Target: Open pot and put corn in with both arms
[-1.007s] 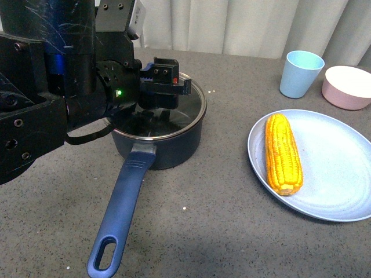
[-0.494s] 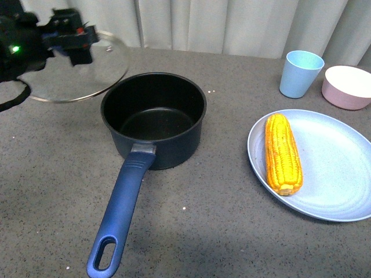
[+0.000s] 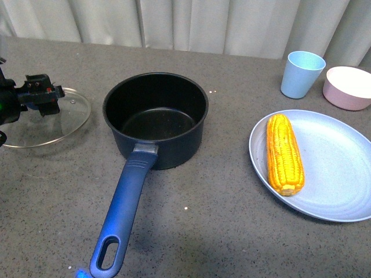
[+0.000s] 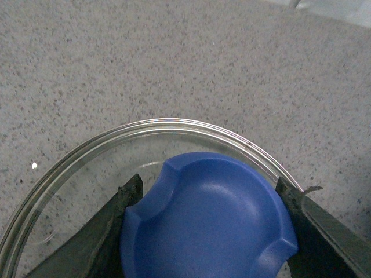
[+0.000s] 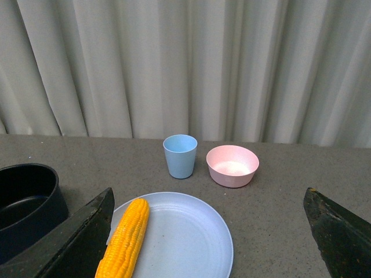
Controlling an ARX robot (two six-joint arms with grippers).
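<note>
The navy pot (image 3: pixel 174 147) stands open in the middle of the table, its long blue handle (image 3: pixel 124 202) pointing toward me. My left gripper (image 3: pixel 40 95) is shut on the blue knob (image 4: pixel 208 220) of the glass lid (image 3: pixel 55 119) and holds it low over the table, left of the pot. The corn (image 3: pixel 284 153) lies on a light-blue plate (image 3: pixel 336 174) at the right. My right gripper (image 5: pixel 208 197) is open and empty, hovering short of the plate, on its near side, with the corn (image 5: pixel 124 240) and the pot (image 5: pixel 26 202) in its view. It is out of the front view.
A light-blue cup (image 3: pixel 301 73) and a pink bowl (image 3: pixel 348 87) stand at the back right, behind the plate. White curtains hang along the table's far edge. The table is grey speckled stone.
My left gripper has lifted the lid off the pot, carried it left and lowered it toward the table. The pot now stands open.
</note>
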